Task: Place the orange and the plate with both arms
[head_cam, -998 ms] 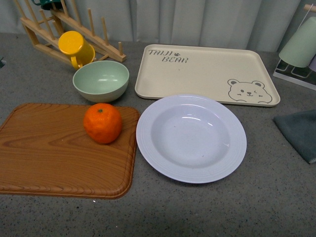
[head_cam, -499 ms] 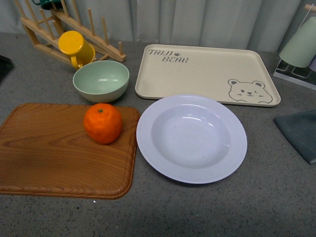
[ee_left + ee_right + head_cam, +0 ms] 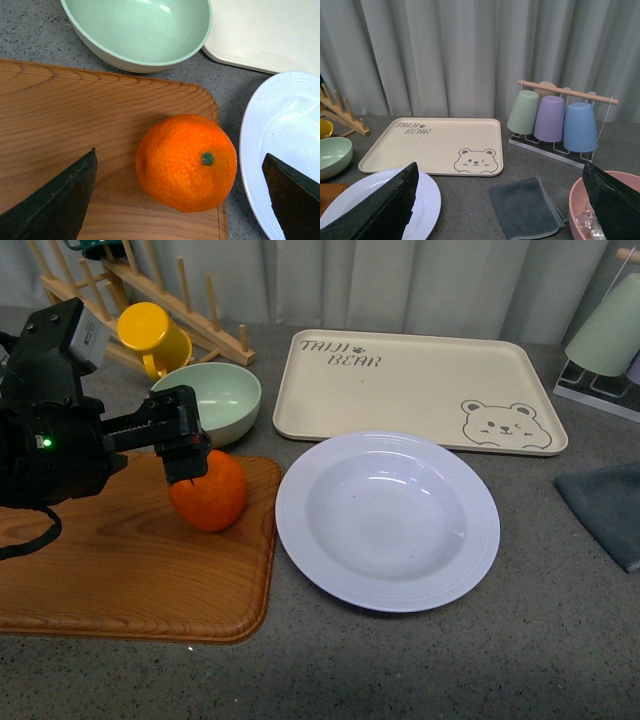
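Note:
The orange (image 3: 212, 494) sits on the wooden board (image 3: 110, 560) near its right edge, stem dot up. My left gripper (image 3: 186, 452) hovers over it, open; in the left wrist view the orange (image 3: 186, 162) lies between the two spread fingers (image 3: 55, 200), untouched. The white deep plate (image 3: 387, 520) lies on the table right of the board, empty; its rim shows in the left wrist view (image 3: 255, 145) and the right wrist view (image 3: 427, 197). My right gripper (image 3: 500, 210) is open and empty, raised off to the right, out of the front view.
A pale green bowl (image 3: 207, 400) and yellow mug (image 3: 152, 336) stand behind the board by a wooden rack (image 3: 150, 295). The beige bear tray (image 3: 415, 390) lies behind the plate. A grey cloth (image 3: 525, 207), pink bowl (image 3: 600, 210) and cup rack (image 3: 555, 120) are at the right.
My left arm has come in from the left and now hangs over the orange. The orange and the plate have not moved.

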`<act>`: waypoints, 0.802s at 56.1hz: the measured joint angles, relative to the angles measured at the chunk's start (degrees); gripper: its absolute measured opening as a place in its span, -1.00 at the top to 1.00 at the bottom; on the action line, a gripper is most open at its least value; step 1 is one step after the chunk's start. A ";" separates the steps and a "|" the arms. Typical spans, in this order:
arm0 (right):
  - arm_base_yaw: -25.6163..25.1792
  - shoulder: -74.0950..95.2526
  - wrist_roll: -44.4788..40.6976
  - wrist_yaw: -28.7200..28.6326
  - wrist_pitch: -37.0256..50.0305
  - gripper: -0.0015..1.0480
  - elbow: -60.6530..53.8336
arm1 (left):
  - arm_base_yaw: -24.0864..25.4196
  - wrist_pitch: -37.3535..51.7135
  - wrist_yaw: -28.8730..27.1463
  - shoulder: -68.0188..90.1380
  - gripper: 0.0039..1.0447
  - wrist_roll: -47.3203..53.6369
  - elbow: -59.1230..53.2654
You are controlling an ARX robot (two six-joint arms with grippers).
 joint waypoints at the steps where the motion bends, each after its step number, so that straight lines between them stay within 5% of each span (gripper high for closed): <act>1: 0.00 0.00 0.00 -0.02 0.00 -0.83 0.00 | -0.09 -0.17 0.00 0.57 -0.88 0.63 0.55; 45: 0.00 0.00 0.00 -0.02 0.00 -0.83 0.00 | -3.21 -0.98 1.92 9.62 -0.88 5.49 6.25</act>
